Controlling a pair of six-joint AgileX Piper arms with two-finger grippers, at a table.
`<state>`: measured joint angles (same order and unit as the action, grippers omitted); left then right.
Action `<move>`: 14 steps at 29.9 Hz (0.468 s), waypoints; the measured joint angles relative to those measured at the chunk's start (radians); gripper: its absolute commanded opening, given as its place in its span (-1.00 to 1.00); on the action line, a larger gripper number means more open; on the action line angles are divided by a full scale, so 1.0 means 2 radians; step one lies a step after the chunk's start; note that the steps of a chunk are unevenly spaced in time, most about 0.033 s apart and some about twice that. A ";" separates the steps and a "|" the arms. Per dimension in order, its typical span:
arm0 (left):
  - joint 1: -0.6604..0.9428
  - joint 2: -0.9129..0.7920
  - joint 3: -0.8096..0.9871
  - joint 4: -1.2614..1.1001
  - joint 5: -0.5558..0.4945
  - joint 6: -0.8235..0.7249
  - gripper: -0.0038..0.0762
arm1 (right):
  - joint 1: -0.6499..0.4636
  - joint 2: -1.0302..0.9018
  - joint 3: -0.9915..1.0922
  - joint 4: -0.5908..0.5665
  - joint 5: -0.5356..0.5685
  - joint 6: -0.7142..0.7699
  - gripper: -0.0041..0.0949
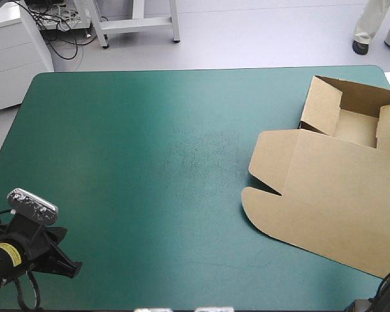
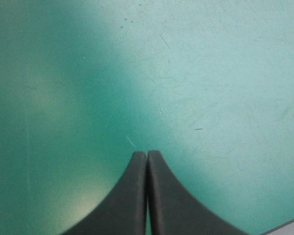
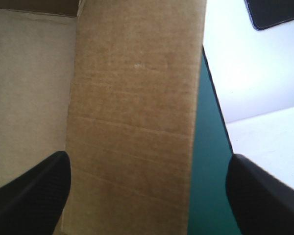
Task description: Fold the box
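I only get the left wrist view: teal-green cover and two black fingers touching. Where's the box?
Observer: The box lies at the table's right side, far from your left gripper.
Operator: Is it folded up yet?
Observer: Partly: walls stand raised at its far end, and the lid lies flat.
Operator: What's the other gripper doing?
Observer: The right gripper is open, a brown panel of the box between its fingers.
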<state>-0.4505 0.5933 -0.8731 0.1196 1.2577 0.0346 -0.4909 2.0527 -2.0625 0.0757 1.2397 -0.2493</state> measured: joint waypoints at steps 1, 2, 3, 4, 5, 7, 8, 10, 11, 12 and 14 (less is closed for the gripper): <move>0.000 0.000 0.000 0.000 0.000 0.000 -0.98 | 0.000 -0.002 0.000 0.006 0.001 0.000 0.43; 0.000 0.000 0.000 0.000 0.000 0.000 -0.98 | 0.000 -0.005 0.000 0.009 0.000 0.001 0.29; 0.000 0.000 0.000 0.000 0.000 0.000 -0.98 | 0.000 -0.009 0.000 0.014 0.001 0.001 0.13; 0.000 0.000 0.000 0.000 0.000 0.000 -0.98 | 0.000 -0.015 0.000 0.017 0.001 0.001 -0.06; 0.000 0.000 0.000 0.000 0.000 0.000 -0.98 | 0.000 -0.022 0.000 0.021 0.001 0.001 -0.22; 0.000 0.000 0.000 0.000 0.000 0.000 -0.98 | 0.000 -0.040 0.000 0.025 0.001 0.001 -0.62; 0.000 0.000 0.000 0.000 0.000 0.000 -0.98 | 0.000 -0.051 0.000 0.029 0.001 0.001 -0.78; 0.000 0.000 0.000 0.000 0.000 0.000 -0.98 | 0.000 -0.069 -0.001 0.040 0.001 0.002 -0.95; 0.000 0.000 0.000 0.000 0.000 0.000 -0.98 | 0.000 -0.079 -0.002 0.049 0.001 0.003 -0.95; 0.000 0.000 0.000 0.000 0.000 0.000 -0.98 | 0.000 -0.087 -0.002 0.061 0.001 0.003 -0.95; 0.000 0.000 0.000 0.000 0.000 0.000 -0.98 | 0.000 -0.106 -0.002 0.088 0.001 0.003 -0.95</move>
<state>-0.4505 0.5933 -0.8731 0.1196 1.2577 0.0346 -0.4909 1.8400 -2.0659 0.2509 1.2420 -0.2434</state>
